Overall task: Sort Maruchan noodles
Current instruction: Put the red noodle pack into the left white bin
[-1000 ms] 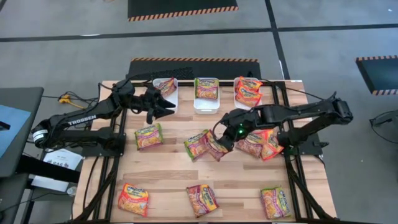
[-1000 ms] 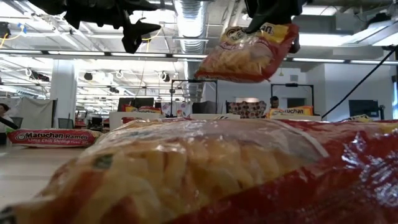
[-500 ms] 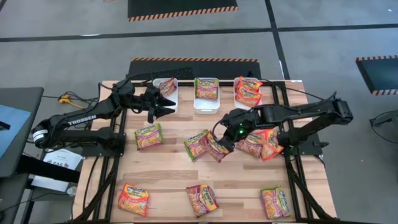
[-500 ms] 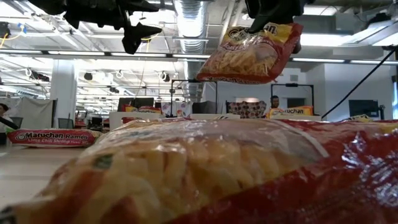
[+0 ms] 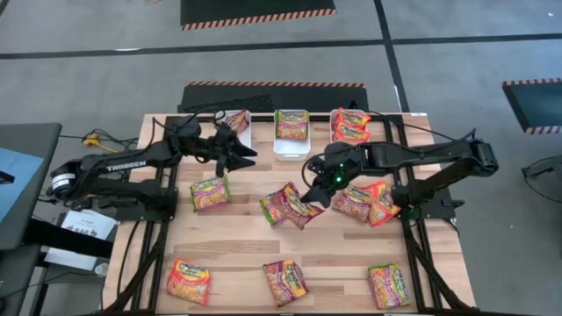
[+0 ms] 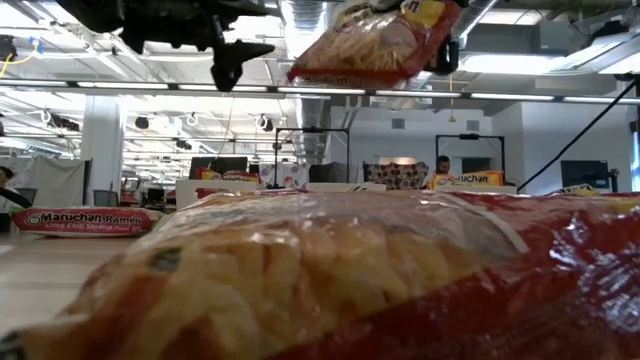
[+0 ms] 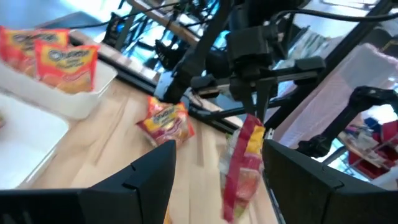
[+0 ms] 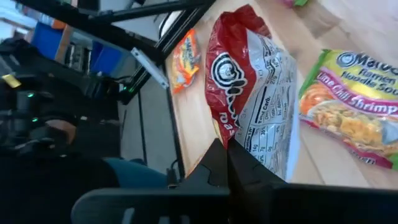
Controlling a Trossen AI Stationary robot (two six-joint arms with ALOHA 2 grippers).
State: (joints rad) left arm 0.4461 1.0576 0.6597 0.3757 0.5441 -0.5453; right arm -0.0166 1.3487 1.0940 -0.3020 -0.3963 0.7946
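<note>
While clamped in right gripper point(image 8: 227, 146), red-edged crinkly noodle packet point(image 8: 252, 106) hangs above table; left gripper point(image 5: 241, 158) apart.

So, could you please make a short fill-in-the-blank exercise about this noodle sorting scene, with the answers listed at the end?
1. The right gripper is shut on a noodle packet with a ____ edge.
2. That packet is held ____ the wooden table, not resting on it.
3. The left gripper, near the white bins, holds nothing and its fingers are ____.
4. Along the table's far edge stand ____ white bins.

Answers: red; above; open; three
</note>
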